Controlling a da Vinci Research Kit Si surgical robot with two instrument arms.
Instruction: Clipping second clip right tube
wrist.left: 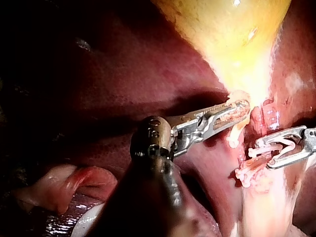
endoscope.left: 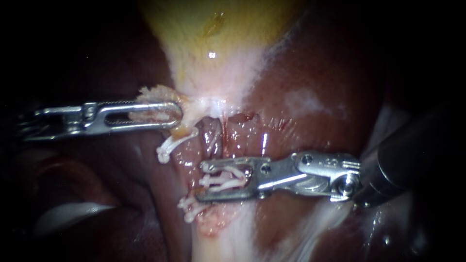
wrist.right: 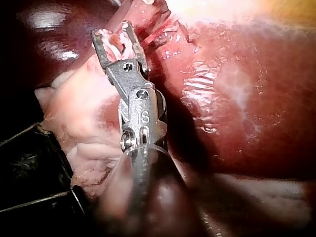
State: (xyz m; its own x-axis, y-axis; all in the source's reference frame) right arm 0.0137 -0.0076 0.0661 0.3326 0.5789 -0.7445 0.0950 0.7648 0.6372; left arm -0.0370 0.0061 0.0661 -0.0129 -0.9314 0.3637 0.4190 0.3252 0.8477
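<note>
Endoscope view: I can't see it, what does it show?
The right instrument's end effector holds a white clip against tissue below the yellow gallbladder. The left instrument's end effector grips pale tissue at the gallbladder's base. A second clip and a third clip sit nearby.

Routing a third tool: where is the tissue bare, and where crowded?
Free: the liver above the right instrument, beside the gallbladder; more liver below the left instrument. Crowded: between the instruments, where white clips sit at the tubes.

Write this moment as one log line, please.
left instrument: jaws shut on gallbladder | right instrument: jaws shut on clip
</note>
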